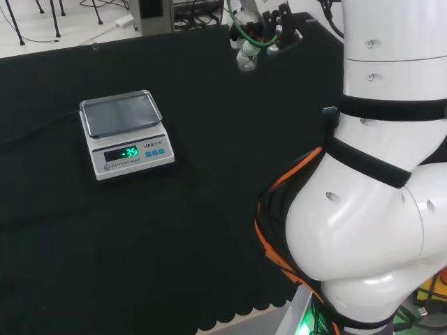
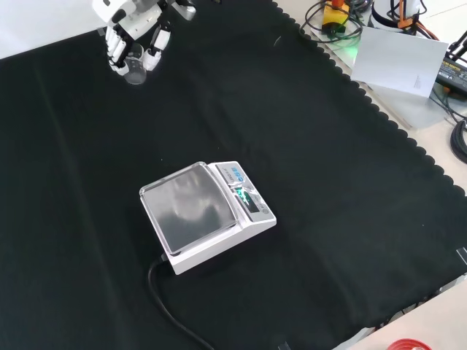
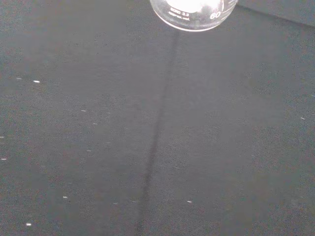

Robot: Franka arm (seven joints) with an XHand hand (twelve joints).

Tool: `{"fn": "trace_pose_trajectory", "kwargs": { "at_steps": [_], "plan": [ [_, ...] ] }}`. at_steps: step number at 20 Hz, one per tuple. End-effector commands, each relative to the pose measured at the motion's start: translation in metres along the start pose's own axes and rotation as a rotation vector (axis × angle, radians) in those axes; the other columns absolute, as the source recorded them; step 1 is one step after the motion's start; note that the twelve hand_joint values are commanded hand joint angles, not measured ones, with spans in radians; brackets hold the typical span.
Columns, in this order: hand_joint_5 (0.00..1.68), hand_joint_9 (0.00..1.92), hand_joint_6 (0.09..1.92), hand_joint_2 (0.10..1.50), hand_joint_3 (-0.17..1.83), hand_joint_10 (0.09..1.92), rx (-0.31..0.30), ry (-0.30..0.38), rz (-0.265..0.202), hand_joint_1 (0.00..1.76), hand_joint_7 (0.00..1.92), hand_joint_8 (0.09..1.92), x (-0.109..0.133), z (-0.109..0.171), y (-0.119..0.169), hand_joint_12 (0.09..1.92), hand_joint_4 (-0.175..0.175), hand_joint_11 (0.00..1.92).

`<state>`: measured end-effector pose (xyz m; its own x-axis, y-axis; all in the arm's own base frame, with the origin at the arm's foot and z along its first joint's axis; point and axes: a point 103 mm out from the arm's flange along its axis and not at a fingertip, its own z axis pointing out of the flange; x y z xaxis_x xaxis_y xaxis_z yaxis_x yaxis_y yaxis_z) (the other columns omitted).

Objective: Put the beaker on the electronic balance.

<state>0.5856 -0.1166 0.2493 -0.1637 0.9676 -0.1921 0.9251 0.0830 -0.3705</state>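
1. The black and white robot hand (image 2: pixel 135 33) hangs at the far edge of the black-cloth table (image 2: pixel 350 182) in the front view, its fingers curled down round a small clear glass beaker (image 2: pixel 134 71) — so the pick-up looks done.
2. The beaker sits just under the palm; in the wrist view its round clear base (image 3: pixel 193 12) shows over bare cloth, lifted well clear of it.
3. The white electronic balance with a flat steel pan (image 2: pixel 191 204) stands well apart from the hand, toward the middle of the table, its pan bare and its display lit.
4. Left to do, as I judge it — carry the beaker across to the pan, set it down upright and let go.
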Motion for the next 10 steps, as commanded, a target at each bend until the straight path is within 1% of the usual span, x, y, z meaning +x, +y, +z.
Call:
{"fn": "trace_pose_trajectory", "kwargs": {
  "at_steps": [1, 6, 10],
  "plan": [
    [0.74, 0.89, 1.36, 1.26, -0.03, 0.79, 0.011, 0.03, -0.087, 1.07, 0.61, 0.87, 0.021, -0.01, 0.004, 1.18, -0.154, 0.79],
    [0.74, 0.89, 1.36, 1.26, -0.02, 0.79, 0.003, 0.066, -0.138, 1.07, 0.61, 0.87, 0.03, -0.021, 0.006, 1.18, -0.155, 0.79],
    [0.74, 0.89, 1.36, 1.26, -0.02, 0.79, 0.013, 0.045, -0.156, 1.07, 0.61, 0.88, 0.037, -0.025, 0.009, 1.18, -0.155, 0.79]
  ]
}}
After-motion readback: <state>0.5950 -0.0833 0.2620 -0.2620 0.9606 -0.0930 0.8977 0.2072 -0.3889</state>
